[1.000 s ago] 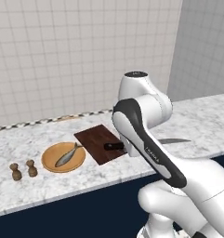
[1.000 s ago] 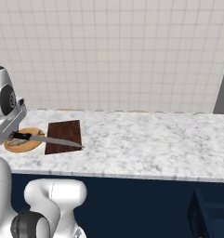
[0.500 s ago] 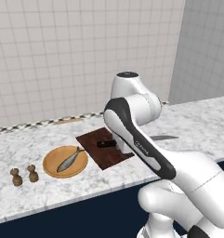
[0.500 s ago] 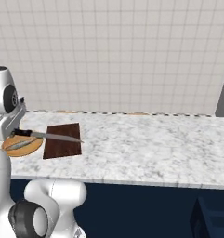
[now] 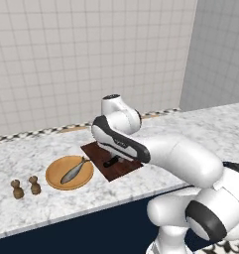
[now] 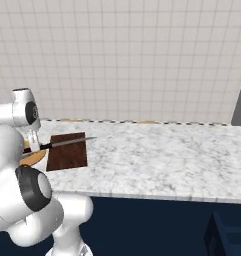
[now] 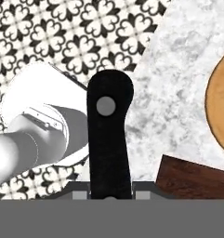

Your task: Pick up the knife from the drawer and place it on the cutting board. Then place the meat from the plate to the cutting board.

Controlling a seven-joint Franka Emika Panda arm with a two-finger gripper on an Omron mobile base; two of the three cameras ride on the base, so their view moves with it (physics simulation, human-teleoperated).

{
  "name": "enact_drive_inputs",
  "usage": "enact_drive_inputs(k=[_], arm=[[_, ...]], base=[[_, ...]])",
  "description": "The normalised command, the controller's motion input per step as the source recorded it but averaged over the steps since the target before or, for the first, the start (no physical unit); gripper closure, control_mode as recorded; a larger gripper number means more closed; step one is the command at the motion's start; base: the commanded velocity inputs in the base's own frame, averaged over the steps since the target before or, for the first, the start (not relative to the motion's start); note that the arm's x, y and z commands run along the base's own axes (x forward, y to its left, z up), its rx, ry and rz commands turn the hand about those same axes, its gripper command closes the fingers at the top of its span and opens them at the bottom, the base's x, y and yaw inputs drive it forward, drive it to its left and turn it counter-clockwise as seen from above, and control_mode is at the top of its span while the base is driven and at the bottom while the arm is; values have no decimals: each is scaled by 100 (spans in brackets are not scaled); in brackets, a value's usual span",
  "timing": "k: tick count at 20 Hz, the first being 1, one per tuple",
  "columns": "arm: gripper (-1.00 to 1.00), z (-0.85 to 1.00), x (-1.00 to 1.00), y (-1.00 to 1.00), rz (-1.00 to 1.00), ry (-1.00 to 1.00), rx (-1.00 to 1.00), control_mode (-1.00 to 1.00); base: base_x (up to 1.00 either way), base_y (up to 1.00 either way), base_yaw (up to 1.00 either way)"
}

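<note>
Here the tool (image 7: 110, 193) is clamped on the knife (image 6: 67, 143), black handle and slim grey blade, above the rectangular reddish-brown cutting board (image 6: 67, 152).

The arm (image 5: 165, 154) has glossy white rounded shells, dark grey joint bands and a black-capped white cylinder at the upper left.

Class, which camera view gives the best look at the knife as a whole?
The right base view: the knife shows handle to blade tip, over the cutting board. The hand view shows its black handle close up; the left base view shows a dark bit of handle beneath the arm.
</note>
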Motion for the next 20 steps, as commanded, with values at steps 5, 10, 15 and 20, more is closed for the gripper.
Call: enact_drive_inputs(k=[5, 10, 15, 20], arm=[[100, -51, 46, 7, 40, 5, -14, -100], [100, -41, 26, 1, 36, 0, -1, -100], [100, -52, -4, 0, 15, 0, 1, -100], [100, -53, -4, -4, 13, 0, 6, -100]], base=[[0, 0, 0], [0, 0, 0], [0, 0, 0], [0, 0, 0]])
